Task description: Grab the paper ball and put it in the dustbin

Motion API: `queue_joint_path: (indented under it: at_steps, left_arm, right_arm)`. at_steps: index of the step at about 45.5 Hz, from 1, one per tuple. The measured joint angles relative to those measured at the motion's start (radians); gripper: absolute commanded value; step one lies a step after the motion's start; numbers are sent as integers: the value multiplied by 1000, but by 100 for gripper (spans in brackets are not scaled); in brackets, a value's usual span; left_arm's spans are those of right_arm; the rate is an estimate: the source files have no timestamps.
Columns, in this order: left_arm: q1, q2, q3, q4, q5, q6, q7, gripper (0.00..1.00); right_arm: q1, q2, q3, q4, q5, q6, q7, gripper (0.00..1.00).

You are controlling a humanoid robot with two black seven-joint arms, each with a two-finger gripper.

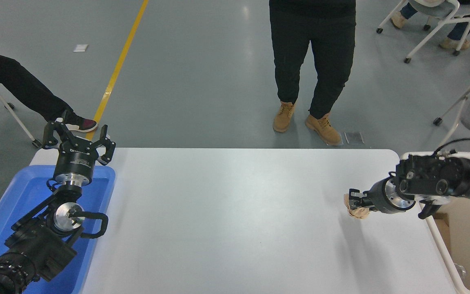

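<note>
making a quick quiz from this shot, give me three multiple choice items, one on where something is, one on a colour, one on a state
1. Where is the dustbin?
A. off the table's right end
B. on the far left of the table
C. in the middle of the table

2. What colour is the tray under the left gripper?
A. red
B. blue
C. green

3. What state is the paper ball in?
A. lying loose in the tray
B. already inside the dustbin
C. gripped by the right gripper

Key: 1 A, its cream rim borders the table at the right edge; 2 B, the tray is plainly blue; 3 C, the fingers are shut on the tan wad over the tabletop, short of the bin.
</note>
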Motion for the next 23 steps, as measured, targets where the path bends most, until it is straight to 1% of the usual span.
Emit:
queue_joint_path:
  at_steps: [23]
  left_arm:
    - [0, 0, 0, 0, 0, 0, 0, 99]
  right_arm:
    - [451, -233, -41, 192, -1, 169, -1, 0]
